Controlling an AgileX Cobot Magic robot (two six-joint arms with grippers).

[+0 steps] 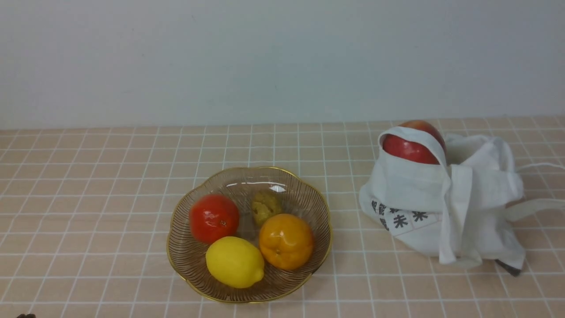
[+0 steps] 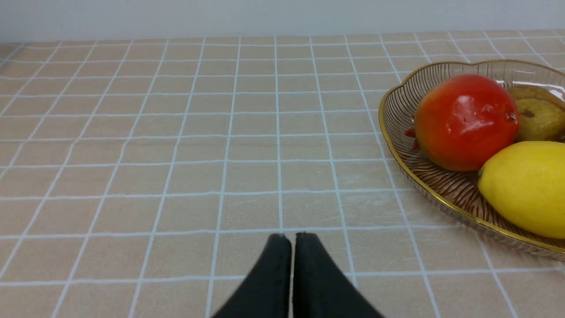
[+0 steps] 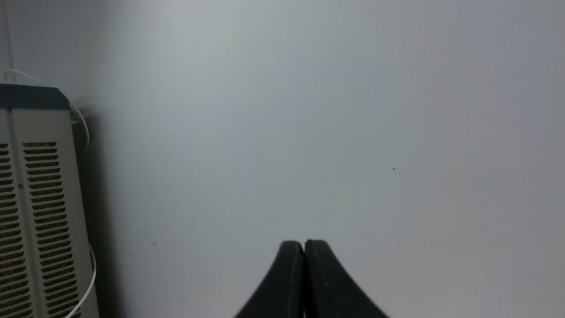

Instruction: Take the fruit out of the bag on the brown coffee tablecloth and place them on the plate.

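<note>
Glossy red apple [image 1: 408, 150] sits in white cloth bag [image 1: 410, 185], right side. Ribbed gold-rimmed glass plate [image 1: 304, 198] lies left of it, nearer. Left gripper [image 2: 292, 236], right gripper [image 3: 303, 243]: fingers pressed together, empty.

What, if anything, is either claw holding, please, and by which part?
Nothing is held: the left claw and the right claw are both shut and empty.

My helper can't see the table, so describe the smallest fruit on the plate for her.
Look left of the white bag for the gold-rimmed glass plate. At its far side, behind the orange mandarin, sits the ball: alone small, lumpy and brownish-yellow.
</note>
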